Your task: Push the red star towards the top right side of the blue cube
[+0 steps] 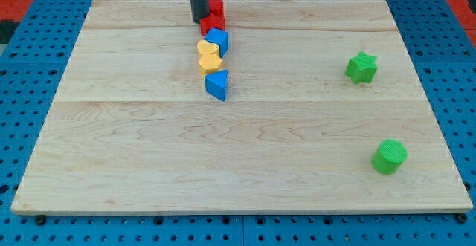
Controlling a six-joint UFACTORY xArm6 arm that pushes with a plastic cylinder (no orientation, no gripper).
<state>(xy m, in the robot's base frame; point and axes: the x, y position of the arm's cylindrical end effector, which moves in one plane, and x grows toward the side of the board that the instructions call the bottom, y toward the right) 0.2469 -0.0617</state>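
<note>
The dark rod comes down from the view's top, and my tip (200, 20) rests at the board's top edge. It touches the left side of a red block (214, 17), partly hidden, whose shape I cannot make out. Just below it sits the blue cube (218, 40). Below that come two yellow blocks (209, 56), then a blue triangular block (217, 85), all in one close column.
A green star (361, 68) lies at the view's right. A green cylinder (389, 157) lies at the lower right. The wooden board (149, 164) rests on a blue pegboard surface.
</note>
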